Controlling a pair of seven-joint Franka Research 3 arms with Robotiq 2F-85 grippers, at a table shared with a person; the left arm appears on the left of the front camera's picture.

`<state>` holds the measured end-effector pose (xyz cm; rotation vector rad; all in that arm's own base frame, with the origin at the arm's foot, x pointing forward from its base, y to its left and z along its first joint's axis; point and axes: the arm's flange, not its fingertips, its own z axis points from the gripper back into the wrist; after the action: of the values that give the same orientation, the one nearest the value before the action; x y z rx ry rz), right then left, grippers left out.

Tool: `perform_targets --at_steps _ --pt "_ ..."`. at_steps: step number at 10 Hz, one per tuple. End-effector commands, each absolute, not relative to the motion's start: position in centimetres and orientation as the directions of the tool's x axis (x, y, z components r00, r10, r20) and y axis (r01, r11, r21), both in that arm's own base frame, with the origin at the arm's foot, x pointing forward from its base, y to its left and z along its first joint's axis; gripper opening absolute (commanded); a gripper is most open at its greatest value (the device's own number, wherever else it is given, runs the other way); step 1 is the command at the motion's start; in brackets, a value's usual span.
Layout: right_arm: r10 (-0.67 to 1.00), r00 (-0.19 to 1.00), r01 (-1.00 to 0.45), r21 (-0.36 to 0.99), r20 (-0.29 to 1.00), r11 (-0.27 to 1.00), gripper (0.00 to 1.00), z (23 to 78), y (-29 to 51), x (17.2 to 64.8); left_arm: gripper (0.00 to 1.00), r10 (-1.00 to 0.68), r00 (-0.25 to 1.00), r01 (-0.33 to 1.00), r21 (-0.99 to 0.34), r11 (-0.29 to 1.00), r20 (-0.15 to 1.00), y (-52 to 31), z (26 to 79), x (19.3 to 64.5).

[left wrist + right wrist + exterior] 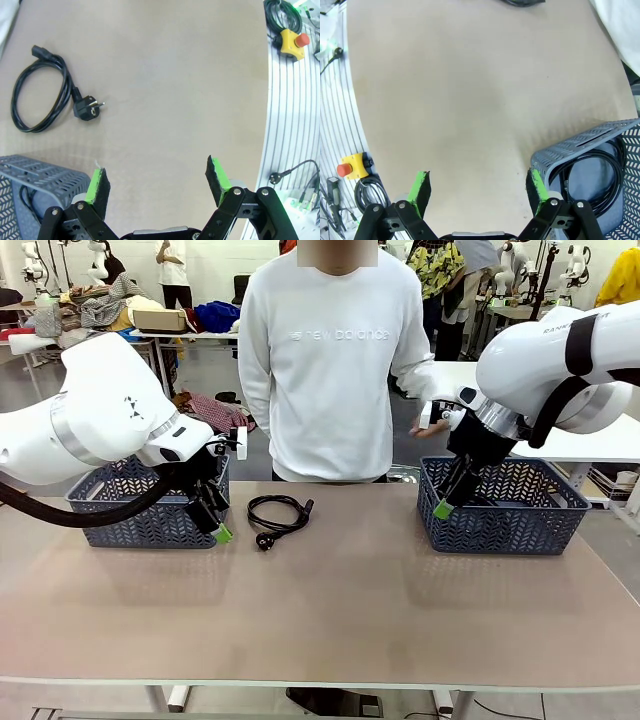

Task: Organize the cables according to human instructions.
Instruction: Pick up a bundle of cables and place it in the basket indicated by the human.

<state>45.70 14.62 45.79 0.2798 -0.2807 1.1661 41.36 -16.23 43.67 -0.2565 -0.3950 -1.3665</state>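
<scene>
One black cable [279, 512] lies in a loose coil on the table between the two baskets, its chunky plug toward me. In the left wrist view this cable [42, 94] sits up and to the left, well apart from my fingers. My left gripper [218, 528] [157, 177] is open and holds nothing, well above the table by the right front corner of the left basket [150, 527]. A cable [26, 196] lies inside that basket [35, 172]. My right gripper [446, 505] [479, 185] is open and holds nothing at the left front corner of the right basket [505, 530], which holds a coiled cable [602, 170].
A person in a white sweatshirt [330, 360] stands at the far side, one hand [431, 427] raised near my right arm. A yellow emergency-stop button [290, 39] [350, 168] and loose wires sit on the ribbed metal rail along my edge of the table.
</scene>
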Motion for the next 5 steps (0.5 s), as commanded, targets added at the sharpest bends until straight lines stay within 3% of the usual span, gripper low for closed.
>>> perform_targets --at_steps 1,5 --pt "0.857 0.366 -0.928 0.069 0.362 0.367 1.0 45.92 14.66 45.72 1.0 -0.889 0.164 0.978 0.05 0.204 0.428 -16.07 43.7 41.27" --pt "0.857 0.366 -0.928 0.069 0.362 0.367 1.0 45.92 14.66 45.72 1.0 -0.889 0.164 0.978 0.05 0.204 0.428 -16.07 43.7 41.27"
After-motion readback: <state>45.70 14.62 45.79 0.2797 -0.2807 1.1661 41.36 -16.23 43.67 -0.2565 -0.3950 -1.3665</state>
